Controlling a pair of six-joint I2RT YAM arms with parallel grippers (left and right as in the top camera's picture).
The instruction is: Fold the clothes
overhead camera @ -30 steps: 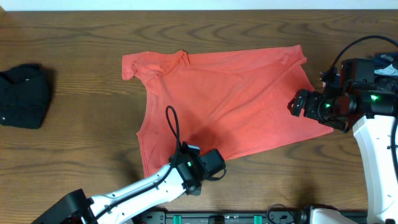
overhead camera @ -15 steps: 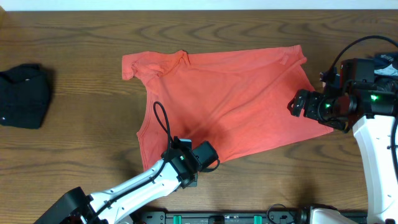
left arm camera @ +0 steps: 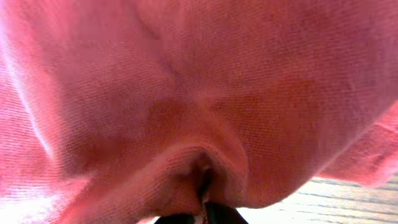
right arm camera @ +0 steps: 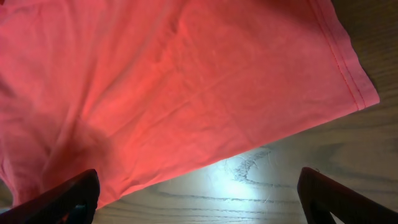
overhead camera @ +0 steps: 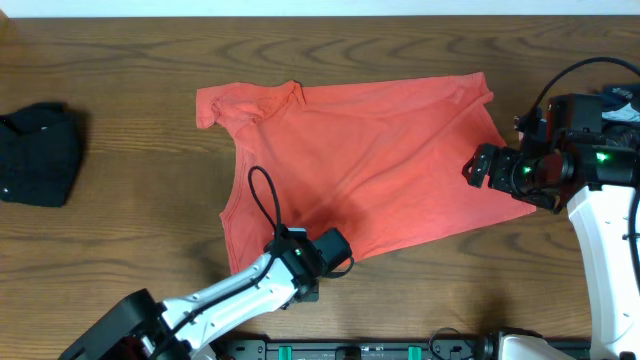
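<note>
A coral-red T-shirt [overhead camera: 360, 160] lies spread out on the wooden table [overhead camera: 130, 250], neck toward the left. My left gripper [overhead camera: 337, 247] sits at the shirt's near hem and is shut on a pinch of its fabric; in the left wrist view the coral cloth [left arm camera: 186, 93] fills the frame and bunches between the dark fingertips [left arm camera: 214, 214]. My right gripper [overhead camera: 478, 168] hovers over the shirt's right edge [right arm camera: 348, 68], open wide, with bare wood between its fingers [right arm camera: 68, 196].
A black cloth bundle [overhead camera: 38, 152] rests at the far left of the table. A navy patterned garment [overhead camera: 622, 100] peeks in at the right edge behind the right arm. The table's near edge runs close below the left gripper.
My left gripper lowered a little at the near hem and closed on the coral fabric. The right arm stayed where it was.
</note>
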